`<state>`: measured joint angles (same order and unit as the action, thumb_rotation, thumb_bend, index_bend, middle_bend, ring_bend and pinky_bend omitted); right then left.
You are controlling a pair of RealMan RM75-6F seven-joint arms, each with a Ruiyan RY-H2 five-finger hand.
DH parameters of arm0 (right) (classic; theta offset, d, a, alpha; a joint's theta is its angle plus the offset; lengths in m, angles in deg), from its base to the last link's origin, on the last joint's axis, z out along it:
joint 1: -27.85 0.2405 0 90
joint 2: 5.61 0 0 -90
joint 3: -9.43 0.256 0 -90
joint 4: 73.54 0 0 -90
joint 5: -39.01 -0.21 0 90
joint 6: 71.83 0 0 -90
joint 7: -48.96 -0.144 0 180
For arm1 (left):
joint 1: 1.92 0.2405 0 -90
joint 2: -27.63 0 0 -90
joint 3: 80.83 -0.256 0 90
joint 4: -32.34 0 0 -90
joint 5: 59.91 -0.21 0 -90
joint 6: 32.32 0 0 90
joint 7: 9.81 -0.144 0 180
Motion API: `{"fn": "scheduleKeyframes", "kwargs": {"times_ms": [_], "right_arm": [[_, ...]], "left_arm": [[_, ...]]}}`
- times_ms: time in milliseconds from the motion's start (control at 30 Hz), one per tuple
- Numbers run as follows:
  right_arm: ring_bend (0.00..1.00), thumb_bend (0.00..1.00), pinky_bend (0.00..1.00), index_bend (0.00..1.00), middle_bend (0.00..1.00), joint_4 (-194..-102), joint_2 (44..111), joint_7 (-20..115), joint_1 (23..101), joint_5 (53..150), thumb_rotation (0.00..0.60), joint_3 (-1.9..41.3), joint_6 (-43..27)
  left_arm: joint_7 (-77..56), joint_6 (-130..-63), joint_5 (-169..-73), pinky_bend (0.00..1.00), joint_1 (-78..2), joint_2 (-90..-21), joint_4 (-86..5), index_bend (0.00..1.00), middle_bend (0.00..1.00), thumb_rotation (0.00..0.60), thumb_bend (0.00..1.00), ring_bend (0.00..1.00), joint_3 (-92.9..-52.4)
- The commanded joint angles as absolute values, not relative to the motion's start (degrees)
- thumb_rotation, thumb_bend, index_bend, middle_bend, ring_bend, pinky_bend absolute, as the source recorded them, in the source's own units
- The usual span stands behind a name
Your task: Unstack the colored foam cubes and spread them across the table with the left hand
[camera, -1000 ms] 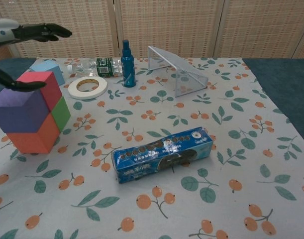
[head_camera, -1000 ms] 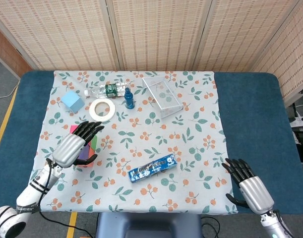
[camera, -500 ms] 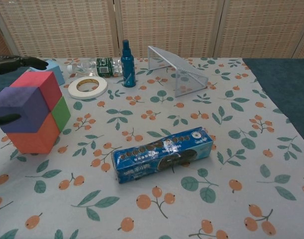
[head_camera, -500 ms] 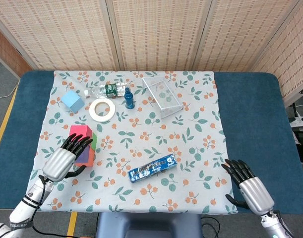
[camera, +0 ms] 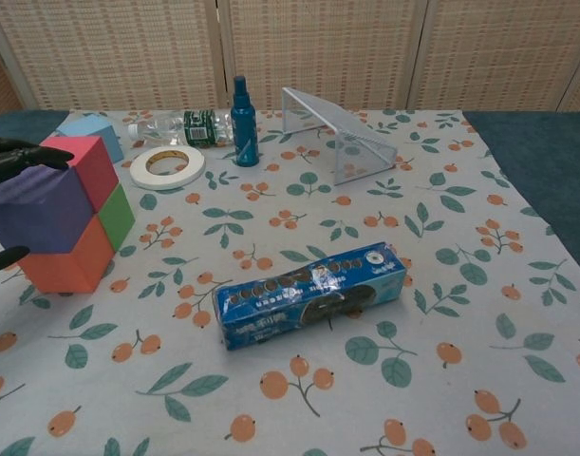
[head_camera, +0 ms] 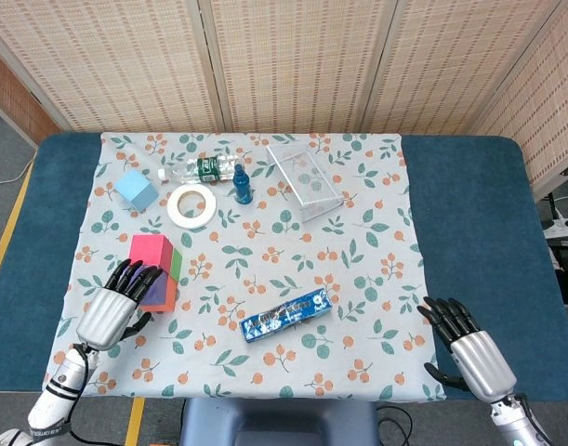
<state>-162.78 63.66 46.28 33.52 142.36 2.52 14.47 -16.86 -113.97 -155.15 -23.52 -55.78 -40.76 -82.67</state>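
Note:
A two-by-two stack of foam cubes stands at the table's left: pink cube (head_camera: 150, 251) (camera: 82, 161) and purple cube (head_camera: 159, 290) (camera: 39, 210) on top, green cube (head_camera: 176, 264) (camera: 119, 217) and orange cube (camera: 67, 267) beneath. A light blue cube (head_camera: 135, 190) (camera: 90, 127) lies apart at the far left. My left hand (head_camera: 110, 306) (camera: 12, 157) hovers just left of the stack with fingers spread by the purple cube, holding nothing. My right hand (head_camera: 470, 350) hovers open at the front right edge.
A white tape roll (head_camera: 191, 204) (camera: 166, 166), a lying water bottle (head_camera: 200, 170) (camera: 180, 126), a blue spray bottle (head_camera: 242, 183) (camera: 242, 109) and a clear plastic box (head_camera: 305, 179) (camera: 337, 133) line the back. A blue cookie packet (head_camera: 286, 314) (camera: 308, 294) lies at front centre.
My left hand has drawn back from above the stack toward the front left edge and dropped lower. The cubes have not moved, nor has the right hand.

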Motion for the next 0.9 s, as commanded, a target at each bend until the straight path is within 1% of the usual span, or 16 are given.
{"fn": "scheduleKeyframes", "kwargs": {"times_ms": [33,167,367,433,500,567,667,900], "right_arm": [[0.00,0.16,0.00,0.00,0.00,-162.77,63.65,46.31,33.57,142.32,0.600,2.47,14.26],[0.00,0.16,0.00,0.00,0.00,-162.83,63.59,46.22,33.60,142.12,0.600,2.55,14.16],[0.00,0.16,0.00,0.00,0.00,-162.88,63.44,46.18,33.52,141.97,0.600,2.64,14.28],[0.00,0.16,0.00,0.00,0.00,-162.88,63.46,46.24,33.53,141.96,0.600,2.62,14.19],[0.00,0.16,0.00,0.00,0.00,-162.88,63.50,46.37,33.55,141.95,0.600,2.57,14.01],[0.00,0.16,0.00,0.00,0.00,-162.88,63.55,46.42,33.56,141.94,0.600,2.55,13.91],[0.00,0.17,0.00,0.00,0.00,-162.88,63.52,46.42,33.55,141.89,0.600,2.54,13.85],[0.00,0.17,0.00,0.00,0.00,-162.92,63.48,46.34,33.60,141.77,0.600,2.61,13.73]], "left_arm": [[-16.26,-114.72,-155.43,0.15,-23.19,-56.97,-39.02,0.10,0.16,0.600,0.34,0.13,-82.37],[-15.81,-115.08,-155.18,0.17,-22.91,-58.00,-36.82,0.11,0.17,0.600,0.34,0.14,-81.97],[-14.63,-114.65,-154.10,0.27,-22.55,-58.52,-34.61,0.14,0.17,0.600,0.35,0.17,-81.48],[-14.22,-114.62,-153.88,0.34,-22.43,-58.58,-34.00,0.18,0.19,0.600,0.35,0.18,-81.36],[-13.94,-114.56,-153.73,0.43,-22.44,-58.64,-33.47,0.25,0.22,0.600,0.35,0.21,-81.18],[-13.61,-114.59,-153.73,0.57,-22.41,-58.61,-33.22,0.34,0.27,0.600,0.35,0.26,-81.15],[-13.44,-114.92,-154.03,0.71,-22.32,-58.75,-32.76,0.43,0.36,0.600,0.35,0.34,-81.21],[-11.70,-116.51,-155.94,0.89,-22.03,-59.30,-30.96,0.57,0.54,0.600,0.36,0.51,-82.09]]}}
